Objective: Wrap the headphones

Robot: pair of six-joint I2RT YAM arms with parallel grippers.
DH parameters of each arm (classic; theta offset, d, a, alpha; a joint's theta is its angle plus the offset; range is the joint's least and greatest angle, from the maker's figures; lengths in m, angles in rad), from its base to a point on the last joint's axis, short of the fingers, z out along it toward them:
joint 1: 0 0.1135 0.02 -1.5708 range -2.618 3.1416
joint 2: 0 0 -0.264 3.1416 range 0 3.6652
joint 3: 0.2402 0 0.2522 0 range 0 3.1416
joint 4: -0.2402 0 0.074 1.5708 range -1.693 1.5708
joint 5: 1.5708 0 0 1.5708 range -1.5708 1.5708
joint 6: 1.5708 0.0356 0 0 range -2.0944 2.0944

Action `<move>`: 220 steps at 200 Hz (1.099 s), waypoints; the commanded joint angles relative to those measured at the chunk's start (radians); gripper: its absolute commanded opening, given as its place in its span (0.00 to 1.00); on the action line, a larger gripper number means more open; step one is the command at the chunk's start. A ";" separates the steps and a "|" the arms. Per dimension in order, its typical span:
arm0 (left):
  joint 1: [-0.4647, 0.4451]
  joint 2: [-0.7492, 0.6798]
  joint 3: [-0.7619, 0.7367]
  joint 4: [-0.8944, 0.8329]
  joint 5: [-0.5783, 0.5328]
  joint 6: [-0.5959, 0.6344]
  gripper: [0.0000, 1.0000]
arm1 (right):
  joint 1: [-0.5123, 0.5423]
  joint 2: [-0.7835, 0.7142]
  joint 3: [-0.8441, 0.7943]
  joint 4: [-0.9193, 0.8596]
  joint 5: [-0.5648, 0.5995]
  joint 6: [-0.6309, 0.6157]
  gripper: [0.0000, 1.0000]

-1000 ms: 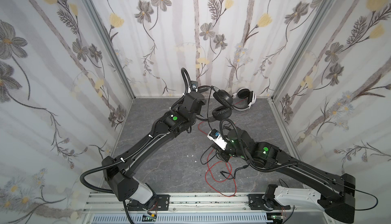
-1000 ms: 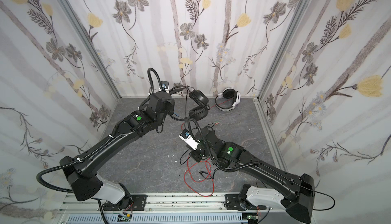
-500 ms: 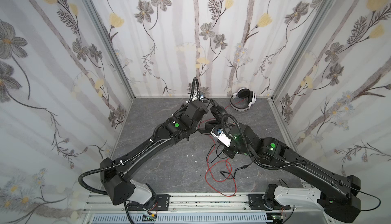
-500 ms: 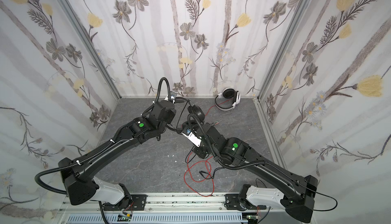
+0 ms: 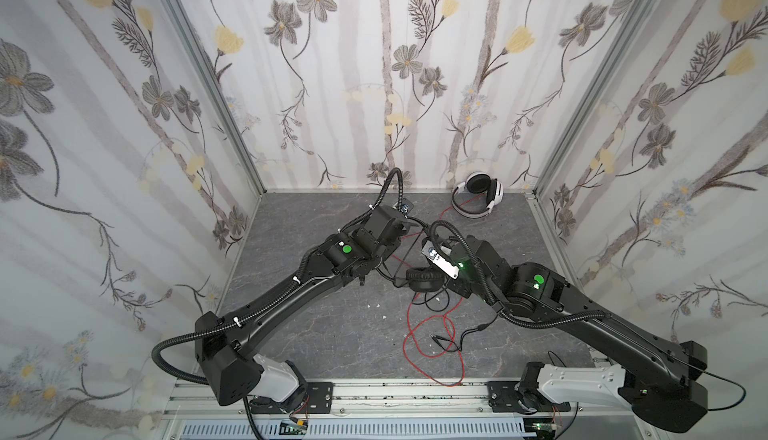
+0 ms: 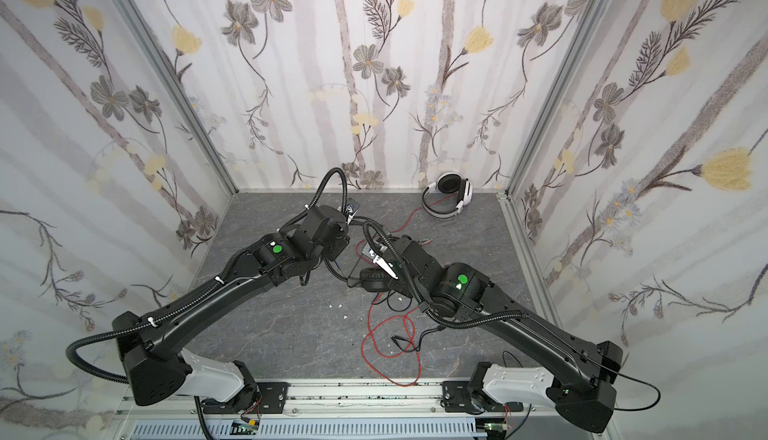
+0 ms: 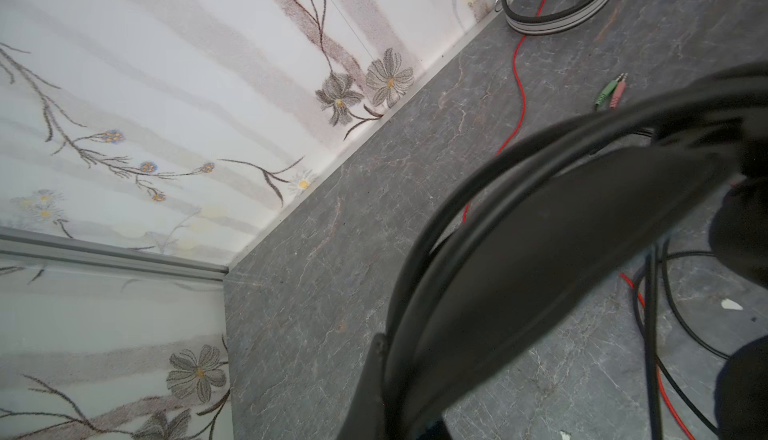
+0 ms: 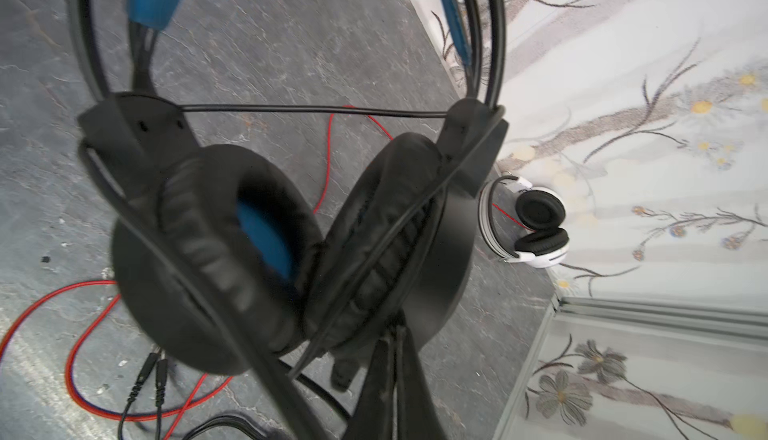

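The black headphones have ear pads of wrinkled, leather-like padding with a dull sheen, cups of smooth matt plastic, and a blue inner band that looks like soft padded cloth or leatherette. Their black cable is smooth, rubbery plastic. The white headphones have glossy white plastic shells and matt black foam-like pads; their red cable is smooth and slightly shiny. The table top is grey, stone-veined and matt. The walls carry a matt, faintly grainy flower print, and the corner posts are brushed metal. The arm shells are matt black plastic, the bases glossy white, the hose ribbed black plastic
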 commanded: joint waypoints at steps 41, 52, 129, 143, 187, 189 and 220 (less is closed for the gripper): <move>0.004 -0.013 0.057 -0.136 0.125 0.028 0.00 | 0.085 -0.078 -0.073 0.168 0.311 -0.150 0.00; 0.003 -0.020 0.054 -0.138 0.133 0.026 0.00 | 0.103 -0.093 -0.095 0.196 0.337 -0.191 0.00; 0.002 -0.006 0.162 -0.283 0.380 0.022 0.00 | 0.143 -0.193 -0.183 0.298 0.278 -0.387 0.05; 0.000 0.000 0.177 -0.315 0.411 0.022 0.00 | 0.142 -0.214 -0.187 0.326 0.273 -0.420 0.09; -0.001 -0.003 0.199 -0.343 0.476 0.005 0.00 | 0.124 -0.232 -0.194 0.402 0.213 -0.418 0.19; -0.002 -0.002 0.200 -0.344 0.478 0.005 0.00 | 0.121 -0.231 -0.192 0.402 0.208 -0.412 0.20; -0.009 -0.001 0.222 -0.341 0.506 -0.011 0.00 | 0.071 -0.207 -0.190 0.414 0.117 -0.341 0.19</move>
